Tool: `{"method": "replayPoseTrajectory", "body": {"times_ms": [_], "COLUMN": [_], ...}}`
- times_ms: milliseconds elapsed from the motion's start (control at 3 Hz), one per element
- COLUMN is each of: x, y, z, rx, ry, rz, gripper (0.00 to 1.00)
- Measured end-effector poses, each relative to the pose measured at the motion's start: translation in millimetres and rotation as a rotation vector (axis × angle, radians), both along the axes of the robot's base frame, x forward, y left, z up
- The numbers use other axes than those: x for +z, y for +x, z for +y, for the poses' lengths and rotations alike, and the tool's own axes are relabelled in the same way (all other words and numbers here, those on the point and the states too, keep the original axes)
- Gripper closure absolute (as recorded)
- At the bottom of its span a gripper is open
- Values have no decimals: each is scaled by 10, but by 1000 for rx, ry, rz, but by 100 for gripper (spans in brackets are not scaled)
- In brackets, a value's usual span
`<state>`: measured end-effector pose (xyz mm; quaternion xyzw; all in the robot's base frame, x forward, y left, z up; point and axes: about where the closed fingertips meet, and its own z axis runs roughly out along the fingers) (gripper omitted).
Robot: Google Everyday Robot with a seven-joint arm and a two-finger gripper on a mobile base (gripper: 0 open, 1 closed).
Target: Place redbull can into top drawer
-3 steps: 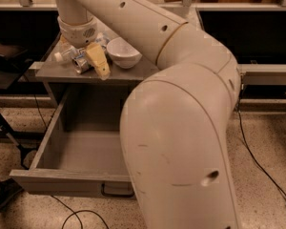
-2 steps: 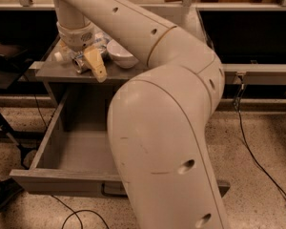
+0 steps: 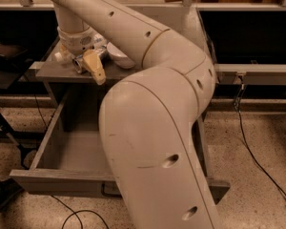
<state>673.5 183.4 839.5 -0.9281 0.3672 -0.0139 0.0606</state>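
Note:
My gripper (image 3: 89, 65) hangs from the wrist over the left part of the grey cabinet top (image 3: 52, 71), right at the objects lying there. A small shiny piece that looks like the redbull can (image 3: 78, 65) shows just left of the gripper, touching or nearly touching it; most of it is hidden. The clear bottle (image 3: 62, 56) with a white cap lies beside it, partly behind the wrist. The top drawer (image 3: 62, 181) is pulled open below, its grey inside (image 3: 74, 149) bare where it shows. Its dark handle (image 3: 109, 191) peeks out beside my arm.
A white bowl (image 3: 120, 57) sits on the cabinet top right of the gripper. My bulky arm (image 3: 152, 142) covers the drawer's right half. Cables (image 3: 257, 161) lie on the speckled floor. Dark equipment (image 3: 2, 56) stands at the left.
My arm has swung left and slightly farther from the camera. The gripper has shifted slightly left over the cabinet top, staying at the can and bottle. The drawer stays open.

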Motion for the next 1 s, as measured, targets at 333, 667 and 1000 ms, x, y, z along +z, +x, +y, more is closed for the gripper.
{"method": "replayPoseTrajectory", "body": {"times_ms": [333, 667, 1000], "x": [-15, -20, -35], "y": [35, 59, 93], "z": [-37, -70, -78], "rx": [-7, -11, -2], "ry": [-16, -29, -53], "rz": [-3, -6, -12], "gripper": [0, 0, 16]}}
